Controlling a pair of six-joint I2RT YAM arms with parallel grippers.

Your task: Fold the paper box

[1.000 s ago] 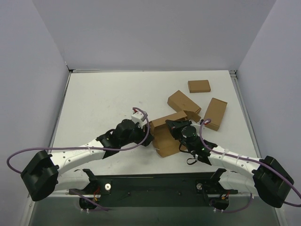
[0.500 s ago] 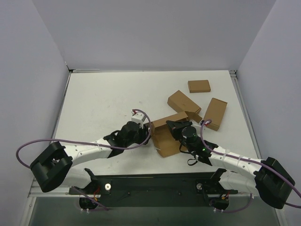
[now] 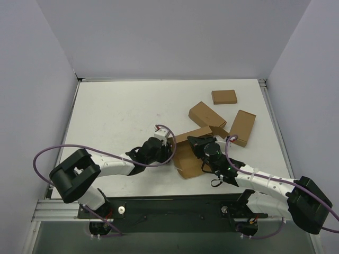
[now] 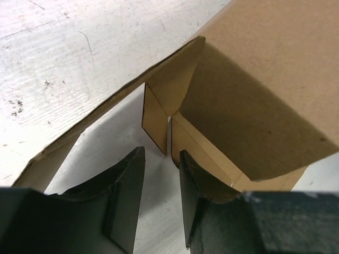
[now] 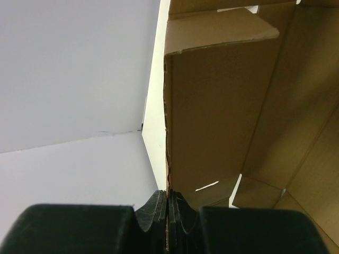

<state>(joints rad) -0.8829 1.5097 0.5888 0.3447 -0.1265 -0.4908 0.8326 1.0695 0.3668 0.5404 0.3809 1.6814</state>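
The paper box (image 3: 186,157), a brown cardboard blank partly folded up, lies in the middle of the table in front of both arms. My right gripper (image 3: 195,142) is shut on an upright wall of it; in the right wrist view the thin cardboard edge (image 5: 167,132) runs straight into the closed jaws (image 5: 168,203). My left gripper (image 3: 168,152) sits low at the box's left side. In the left wrist view its gripper (image 4: 161,154) is open with bare table between the fingers, and a small side tab (image 4: 154,123) stands just ahead of the gap, untouched.
Three smaller ready-made brown boxes lie behind and to the right: one far back (image 3: 224,97), one just behind the paper box (image 3: 206,116), one at the right (image 3: 242,127). White walls enclose the table on the left, back and right.
My left gripper has come down at the box's left side, and its jaws have narrowed. The right gripper and the wall it holds have stayed put.
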